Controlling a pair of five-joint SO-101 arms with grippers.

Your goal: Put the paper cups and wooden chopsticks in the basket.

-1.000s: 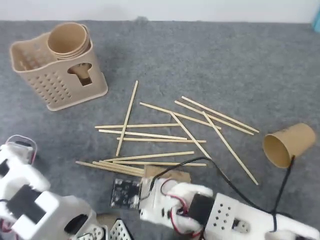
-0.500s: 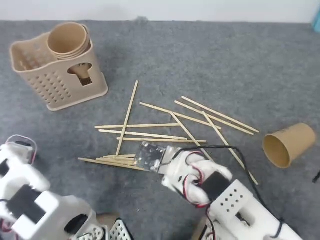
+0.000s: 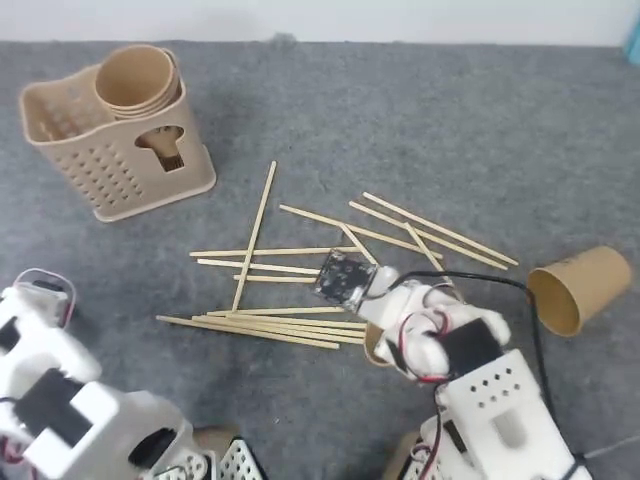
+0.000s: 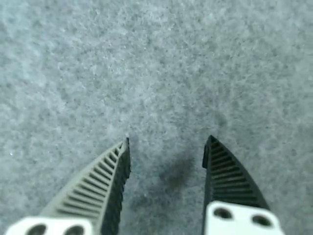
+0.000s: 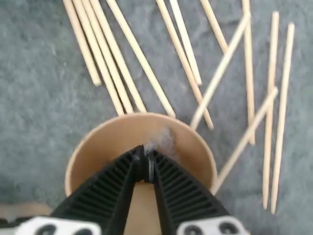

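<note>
Well, you're partway: stacked cups [image 3: 135, 78] sit in the basket [image 3: 130, 185], the chopsticks [image 3: 300, 270] lie scattered on the carpet [image 3: 400, 120], and a tipped cup [image 3: 580, 288] lies well apart from the basket. Your right gripper [image 5: 145, 154] pinches another cup [image 5: 105, 139] by its rim, above the chopsticks; your left gripper [image 4: 166, 142] gapes empty.

A grey, felt-like carpet [image 3: 420, 120] covers the table surface, a plain white strip [image 3: 320, 18] runs along its far 12 o'clock side, and a small blue object [image 3: 636, 42] peeks in at the 2 o'clock corner.
</note>
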